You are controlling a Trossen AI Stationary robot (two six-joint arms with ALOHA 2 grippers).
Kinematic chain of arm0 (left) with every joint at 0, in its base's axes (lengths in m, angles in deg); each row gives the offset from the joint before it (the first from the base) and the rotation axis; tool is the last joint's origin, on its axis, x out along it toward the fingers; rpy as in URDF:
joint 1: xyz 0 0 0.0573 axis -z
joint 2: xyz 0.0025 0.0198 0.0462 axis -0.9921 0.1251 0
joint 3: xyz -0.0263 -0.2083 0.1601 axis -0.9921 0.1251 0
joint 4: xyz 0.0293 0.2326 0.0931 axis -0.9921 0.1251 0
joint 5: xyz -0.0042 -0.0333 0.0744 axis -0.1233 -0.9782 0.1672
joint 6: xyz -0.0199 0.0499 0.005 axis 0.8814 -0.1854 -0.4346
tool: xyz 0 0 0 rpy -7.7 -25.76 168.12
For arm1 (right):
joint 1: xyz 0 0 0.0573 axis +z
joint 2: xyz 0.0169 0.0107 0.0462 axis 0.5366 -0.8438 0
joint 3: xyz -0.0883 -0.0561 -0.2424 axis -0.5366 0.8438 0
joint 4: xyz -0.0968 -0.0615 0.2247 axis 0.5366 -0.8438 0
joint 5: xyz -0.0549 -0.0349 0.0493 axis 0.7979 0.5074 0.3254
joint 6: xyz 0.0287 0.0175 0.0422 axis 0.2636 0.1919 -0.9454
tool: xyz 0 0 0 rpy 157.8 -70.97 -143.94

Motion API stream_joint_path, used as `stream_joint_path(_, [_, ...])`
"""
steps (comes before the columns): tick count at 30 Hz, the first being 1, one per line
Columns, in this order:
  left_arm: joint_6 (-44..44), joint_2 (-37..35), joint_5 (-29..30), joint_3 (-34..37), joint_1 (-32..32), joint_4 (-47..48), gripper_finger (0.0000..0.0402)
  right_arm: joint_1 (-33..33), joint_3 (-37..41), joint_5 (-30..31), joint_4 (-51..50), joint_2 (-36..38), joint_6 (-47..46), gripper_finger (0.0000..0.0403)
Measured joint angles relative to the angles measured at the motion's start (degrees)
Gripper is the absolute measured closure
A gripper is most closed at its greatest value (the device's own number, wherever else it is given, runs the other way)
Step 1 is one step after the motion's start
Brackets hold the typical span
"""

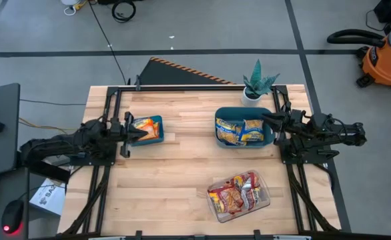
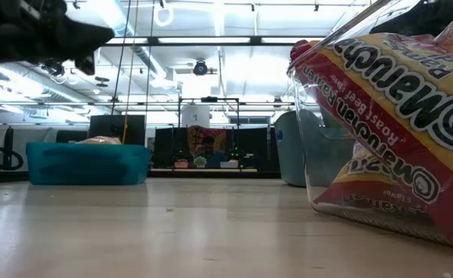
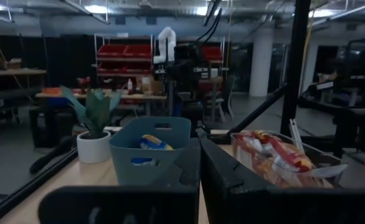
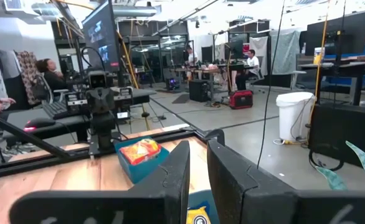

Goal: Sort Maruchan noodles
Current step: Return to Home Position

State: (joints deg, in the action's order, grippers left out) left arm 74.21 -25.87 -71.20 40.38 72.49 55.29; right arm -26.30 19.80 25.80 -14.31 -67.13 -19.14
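Note:
Orange packets [image 1: 144,125] lie in the left teal bin [image 1: 157,128]. Blue-and-yellow packets [image 1: 239,130] fill the right teal bin [image 1: 218,127]. Red-and-yellow packets [image 1: 235,195] are stacked in the clear tray [image 1: 265,197] near the table's front edge, and show close up in the low view [image 2: 389,116]. My left gripper [image 1: 142,133] hovers shut over the left bin's left edge, holding nothing [image 3: 200,165]. My right gripper [image 1: 265,119] hovers over the right bin's right edge, its fingers a narrow gap apart and empty [image 4: 198,168].
A potted plant [image 1: 257,85] stands at the far edge behind the right bin. Bare wood lies between the two bins and left of the clear tray. A dark frame rail runs along the far edge and both sides. People sit at desks beyond the table.

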Motion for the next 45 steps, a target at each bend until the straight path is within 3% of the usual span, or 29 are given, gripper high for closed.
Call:
stream_joint_path(4, [1.3, -6.8, 0.2, 4.4, -0.3, 0.8, 0.0395, 0.0, 0.0, 0.0, 0.0, 0.0, 0.1, 0.0342])
stream_joint_path(7, [1.7, -10.6, 1.9, 4.3, -0.6, 6.4, 0.0393, 0.0, 0.0, 0.0, 0.0, 0.0, 0.1, 0.0342])
stream_joint_path(12, [17.7, -10.9, 2.2, 4.3, -0.7, 10.1, 0.0377, 0.0, 0.0, 0.0, 0.0, 0.0, 0.1, 0.0342])
stream_joint_path(15, [21.5, -10.8, 2.2, 4.3, -0.7, 10.2, 0.0375, 0.0, 0.0, 0.0, -0.1, 0.0, 0.1, 0.0342])
stream_joint_path(45, [22.2, -10.8, 2.2, 4.4, -0.7, 10.2, 0.0377, 0.0, 0.0, 0.0, 0.0, 0.0, 0.1, 0.0342])
